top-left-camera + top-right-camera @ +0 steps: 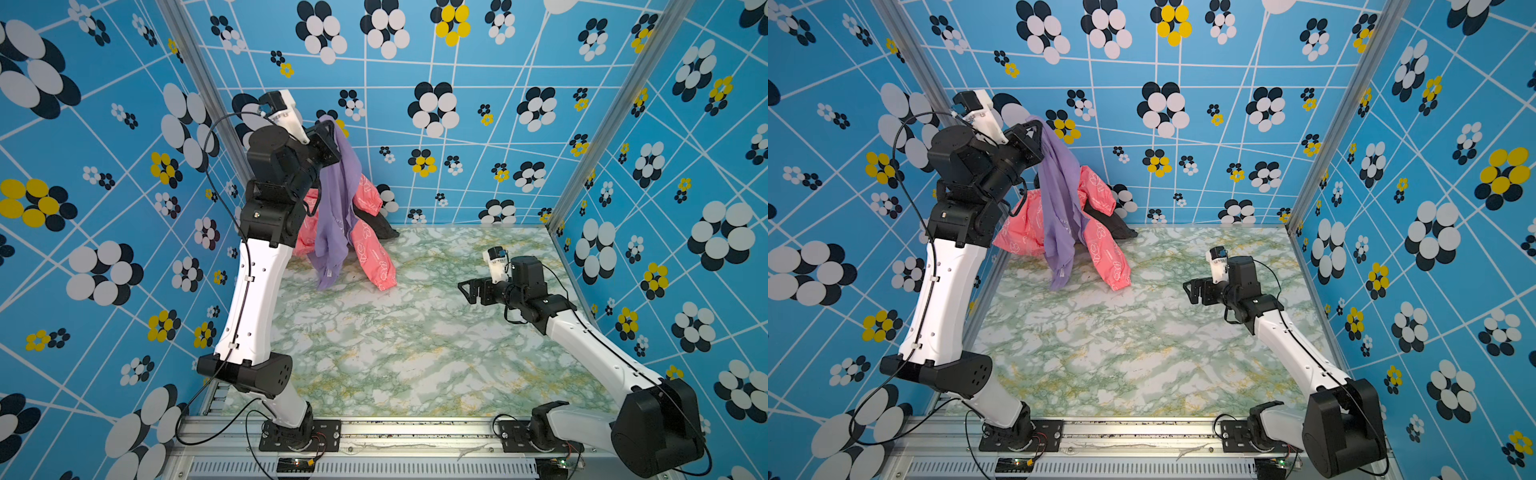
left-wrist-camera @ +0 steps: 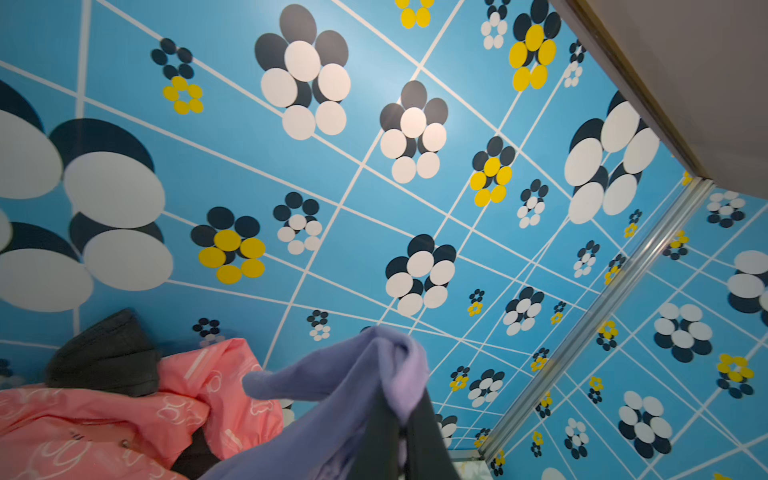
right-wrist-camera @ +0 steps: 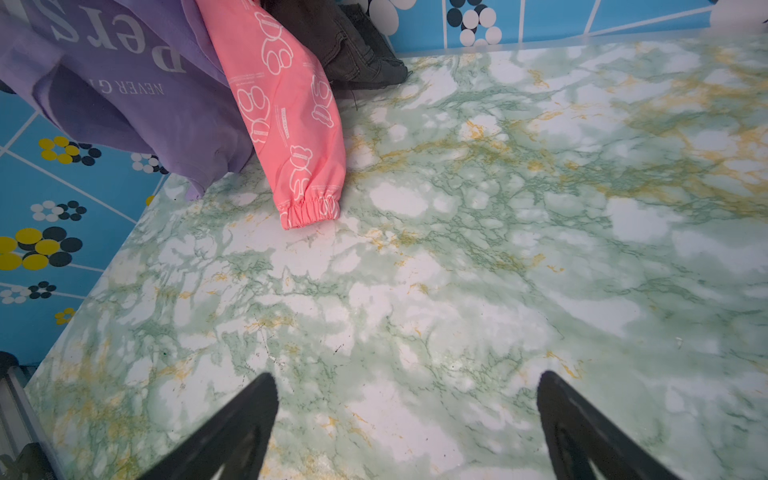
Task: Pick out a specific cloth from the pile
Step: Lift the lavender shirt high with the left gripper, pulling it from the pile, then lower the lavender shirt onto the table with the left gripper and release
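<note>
- Progress, in both top views: the left gripper (image 1: pixel 331 132) is clamped on the top of the cloth (image 1: pixel 332 199) and holds it high, so the pick itself looks largely done. The lavender length hangs straight below that gripper and drapes across the pile (image 1: pixel 374 232). Its lower end comes down near the table (image 1: pixel 415 332), and whether it touches I cannot tell. What is left, I judge, is carrying it clear of the coral-pink garment (image 1: pixel 372 249) and the dark garment (image 1: pixel 384 230).
- Right gripper (image 1: pixel 1190 289), in a top view: jaws spread wide and holding nothing, low over the table, with the pile well apart ahead of it.
- Left wrist view: the cloth (image 2: pixel 374 365) shows as a bunched lavender fold pinched between the dark fingers (image 2: pixel 428 449). The coral-pink and dark garments lie beyond it.
- Right wrist view: both fingertips stand far apart over bare table. Ahead of them the cloth (image 3: pixel 124 91) is soft, smooth purple fabric with white lettering, just beside a bear-printed sleeve of the coral-pink garment (image 3: pixel 291 124).
</note>
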